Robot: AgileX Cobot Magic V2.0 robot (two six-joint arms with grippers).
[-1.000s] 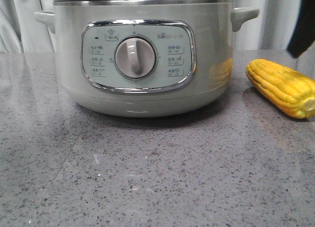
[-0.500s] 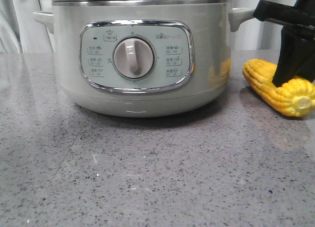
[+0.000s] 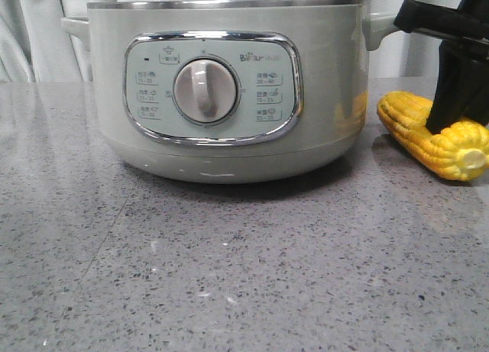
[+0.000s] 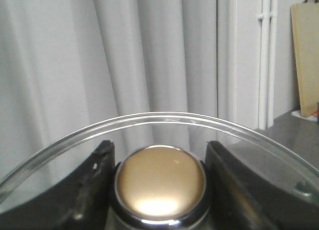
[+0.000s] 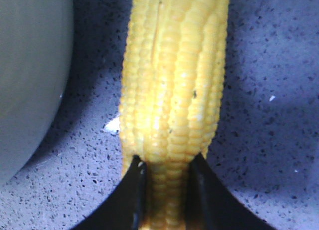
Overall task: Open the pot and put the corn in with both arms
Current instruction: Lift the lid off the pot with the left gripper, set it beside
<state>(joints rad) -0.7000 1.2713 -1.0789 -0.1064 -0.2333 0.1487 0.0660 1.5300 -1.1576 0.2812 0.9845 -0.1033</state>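
Observation:
The sage-green pot [image 3: 229, 92] stands on the grey counter in the front view, its steel rim bare and no lid on it. The corn [image 3: 432, 134] lies to its right on the counter. My right gripper [image 3: 454, 115] is down over the cob, and in the right wrist view its black fingers [image 5: 137, 190] are shut on the corn [image 5: 174, 90], with the pot wall [image 5: 30, 75] beside it. My left gripper [image 4: 160, 182] is shut on the golden knob [image 4: 162, 180] of the glass lid [image 4: 164, 117], held up in front of the curtain.
A grey speckled counter [image 3: 244, 276] runs across the front. White curtains [image 4: 99, 65] hang behind. A beige board [image 4: 305, 55] leans at the back in the left wrist view. The pot's right side handle sticks out near my right arm.
The lid has gone up off the pot and out of the front view. My right gripper came down from the top right onto the corn and stays there.

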